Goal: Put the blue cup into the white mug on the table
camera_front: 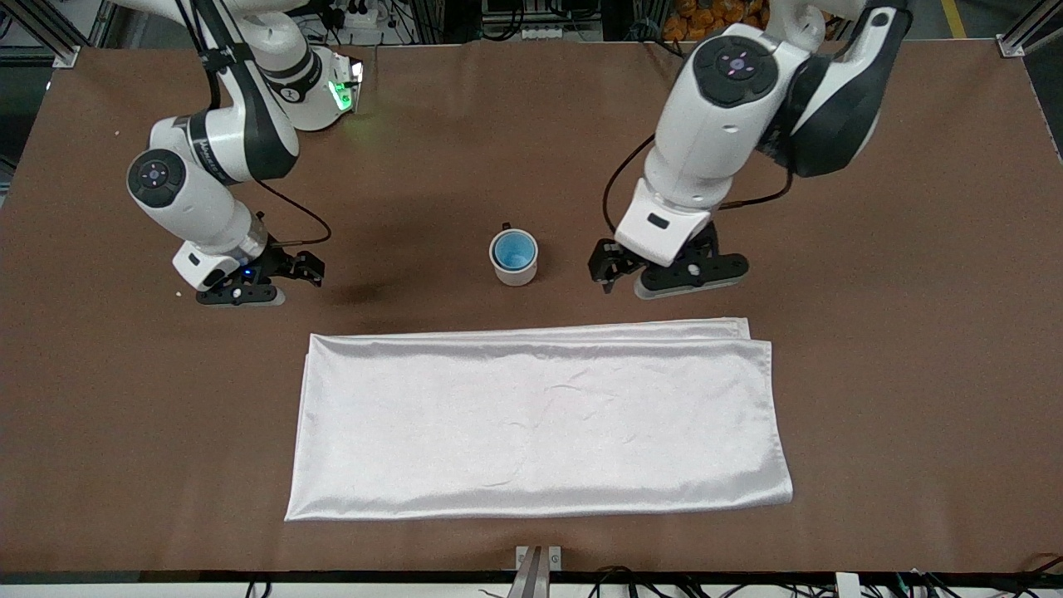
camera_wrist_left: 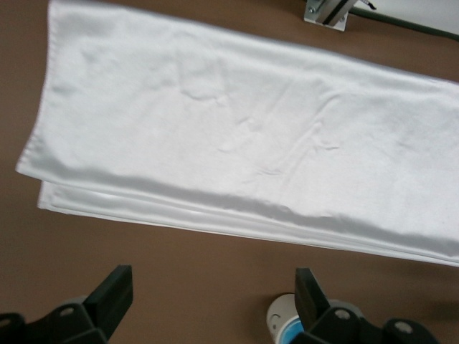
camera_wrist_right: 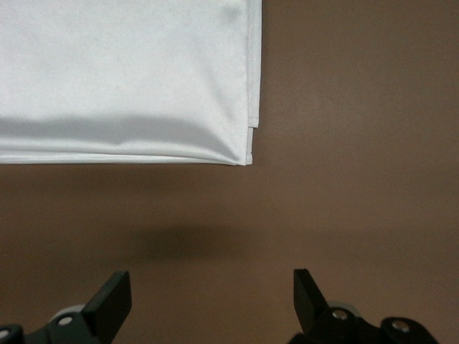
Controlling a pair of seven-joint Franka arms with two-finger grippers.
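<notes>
While the blue cup (camera_front: 514, 250) is seated upright, mouth up, inside the white mug (camera_front: 515, 271) on the table (camera_front: 897, 349), the mug's black handle is turned toward the robots' bases. The left gripper (camera_front: 613, 267) is held spread apart, empty, high above the table. The right gripper (camera_front: 309, 267), also spread, is kept well apart. A white cloth (camera_front: 540, 423) is laid nearer the camera.

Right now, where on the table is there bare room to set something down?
Bare brown table lies at both ends beside the shiny white rectangular cloth. The middle is crowded: the cream-white mug holding the blue cup stands between the open left tool and open right tool.
</notes>
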